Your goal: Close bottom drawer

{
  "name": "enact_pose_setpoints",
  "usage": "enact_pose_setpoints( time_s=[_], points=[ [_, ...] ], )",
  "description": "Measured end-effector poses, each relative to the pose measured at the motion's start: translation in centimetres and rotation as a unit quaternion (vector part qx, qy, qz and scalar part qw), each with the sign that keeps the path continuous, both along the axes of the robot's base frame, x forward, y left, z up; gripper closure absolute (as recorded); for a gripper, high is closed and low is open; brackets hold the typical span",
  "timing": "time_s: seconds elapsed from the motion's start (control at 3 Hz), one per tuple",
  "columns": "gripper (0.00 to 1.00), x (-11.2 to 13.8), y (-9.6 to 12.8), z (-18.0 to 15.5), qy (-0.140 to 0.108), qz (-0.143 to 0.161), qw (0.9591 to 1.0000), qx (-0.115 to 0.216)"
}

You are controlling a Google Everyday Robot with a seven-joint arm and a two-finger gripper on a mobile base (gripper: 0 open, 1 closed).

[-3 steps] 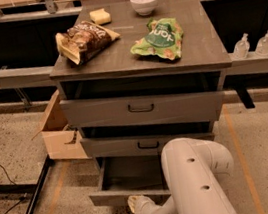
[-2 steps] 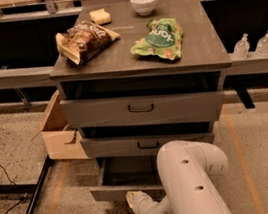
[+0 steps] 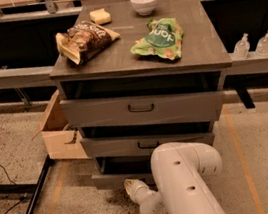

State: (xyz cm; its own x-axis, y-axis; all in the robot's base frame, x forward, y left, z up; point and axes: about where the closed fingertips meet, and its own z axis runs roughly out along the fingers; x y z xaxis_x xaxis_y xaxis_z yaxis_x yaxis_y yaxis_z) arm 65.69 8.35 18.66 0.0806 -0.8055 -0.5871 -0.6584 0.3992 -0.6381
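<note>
The grey cabinet (image 3: 137, 60) has three drawers. The bottom drawer (image 3: 112, 179) stands a little way out, with a dark gap above its front. Its handle is hidden behind my arm. The middle drawer (image 3: 115, 146) and the top drawer (image 3: 100, 115) also stick out slightly. My white arm (image 3: 186, 181) comes up from the bottom edge in front of the cabinet's lower right. My gripper (image 3: 131, 184) sits low at the bottom drawer's front, left of its middle, at the end of the wrist.
A brown snack bag (image 3: 83, 40), a green snack bag (image 3: 161, 38), a white bowl (image 3: 144, 2) and a yellow sponge (image 3: 100, 16) lie on the cabinet top. An open cardboard box (image 3: 60, 133) stands at the left. A black stand leg (image 3: 34, 195) crosses the floor. Two bottles (image 3: 242, 46) stand at the right.
The bottom drawer has slid further into the cabinet. My arm and gripper have moved forward with it, toward the cabinet.
</note>
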Motion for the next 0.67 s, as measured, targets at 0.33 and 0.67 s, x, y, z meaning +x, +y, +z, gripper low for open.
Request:
enact_pose_setpoints(
  time_s=[0.33, 0.67],
  points=[
    [1.0, 2.2, 0.1, 0.6, -0.016, 0.0, 0.9999, -0.005],
    [1.0, 4.2, 0.5, 1.2, -0.033, 0.0, 0.9994, -0.011]
  ],
)
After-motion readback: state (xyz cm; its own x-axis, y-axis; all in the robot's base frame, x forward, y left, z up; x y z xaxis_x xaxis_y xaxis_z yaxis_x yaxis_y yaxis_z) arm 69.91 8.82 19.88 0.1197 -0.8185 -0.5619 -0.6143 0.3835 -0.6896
